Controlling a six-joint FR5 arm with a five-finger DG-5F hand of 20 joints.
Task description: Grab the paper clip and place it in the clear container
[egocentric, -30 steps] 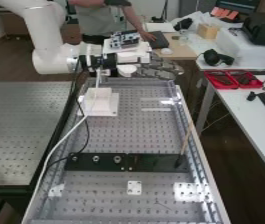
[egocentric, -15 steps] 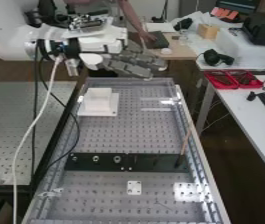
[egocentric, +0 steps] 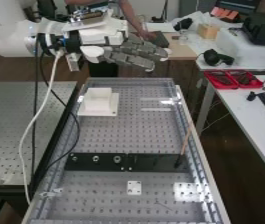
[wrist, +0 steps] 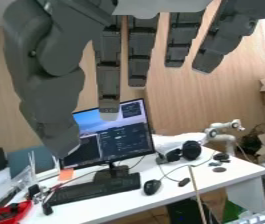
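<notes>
Take the long grey metal bench with many holes (egocentric: 132, 137) in the high view as a clock, with twelve at its far end. At nine o'clock, beside it, lies another perforated grey metal table (egocentric: 19, 130). At eleven, beyond the bench, is the thick white jointed arm (egocentric: 13, 37), with a long white flexible cable (egocentric: 31, 130) hanging toward nine. At eleven on the bench there is a white block on a square white base (egocentric: 98, 102).

The long flat black strip (egocentric: 132, 162) lies across near six, with small round metal pieces on its left part. A small white plate with holes (egocentric: 134, 187) is also at six. At twelve, above and past the bench's far edge, hangs the dark grey hand (egocentric: 132, 54). Its fingers are straight and a little spread, the thumb standing apart, as the wrist view confirms.

At one o'clock is what looks to be the clear container (egocentric: 159, 103), transparent with shiny straight edges. At five lies a thin dark mark (egocentric: 162, 204); whether it is the paper clip, I cannot tell. At three, a thin brown stick (egocentric: 185, 140) leans with its dark end down at the strip. Past two are bright red open trays (egocentric: 234, 87).
</notes>
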